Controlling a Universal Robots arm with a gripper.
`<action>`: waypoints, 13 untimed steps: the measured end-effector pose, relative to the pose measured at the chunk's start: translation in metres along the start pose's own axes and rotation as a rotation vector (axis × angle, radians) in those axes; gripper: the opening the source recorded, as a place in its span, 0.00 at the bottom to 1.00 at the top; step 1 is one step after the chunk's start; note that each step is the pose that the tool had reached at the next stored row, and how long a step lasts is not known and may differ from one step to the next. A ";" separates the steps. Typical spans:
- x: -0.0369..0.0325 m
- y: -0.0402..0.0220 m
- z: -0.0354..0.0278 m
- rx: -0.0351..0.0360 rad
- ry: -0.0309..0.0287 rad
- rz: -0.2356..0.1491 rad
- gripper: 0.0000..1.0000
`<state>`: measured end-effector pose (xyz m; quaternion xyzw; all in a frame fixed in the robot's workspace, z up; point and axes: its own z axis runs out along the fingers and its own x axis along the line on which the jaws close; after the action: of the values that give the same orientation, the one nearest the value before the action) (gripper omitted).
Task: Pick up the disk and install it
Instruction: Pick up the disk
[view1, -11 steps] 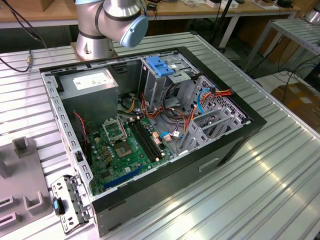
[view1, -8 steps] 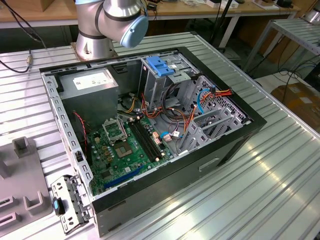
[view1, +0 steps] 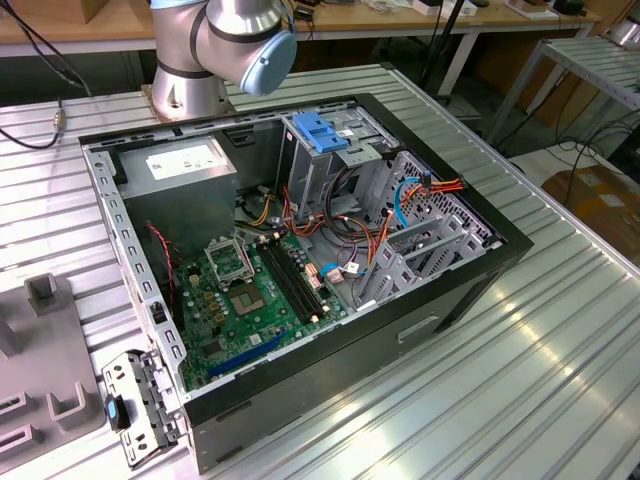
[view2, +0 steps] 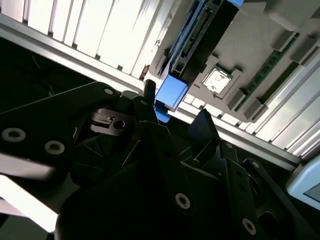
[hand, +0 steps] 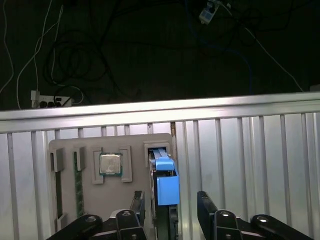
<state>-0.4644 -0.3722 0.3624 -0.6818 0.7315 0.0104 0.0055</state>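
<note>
Two fingers of your hand (hand: 171, 197) stand wide apart astride the disk (hand: 166, 182), upright in the slot at the grey tray's (hand: 100, 200) edge. Centre on its blue rails and square up before closing.

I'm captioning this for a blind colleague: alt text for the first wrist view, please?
The open end effector straddles the disk, which stands on edge in a grey holder on the ribbed metal table; a processor chip sits beside it.

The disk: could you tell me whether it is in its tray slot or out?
In the slot: the disk stands on edge in the grey tray, between the hand's open fingers.
</note>
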 end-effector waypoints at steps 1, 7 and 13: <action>0.0000 0.0000 0.0011 0.0000 0.0000 0.000 0.54; 0.0003 -0.0002 0.0139 -0.0001 0.0000 0.000 0.54; 0.0006 -0.0003 0.0277 -0.0001 0.0000 0.000 0.54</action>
<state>-0.4644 -0.3722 0.3347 -0.6818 0.7314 0.0105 0.0054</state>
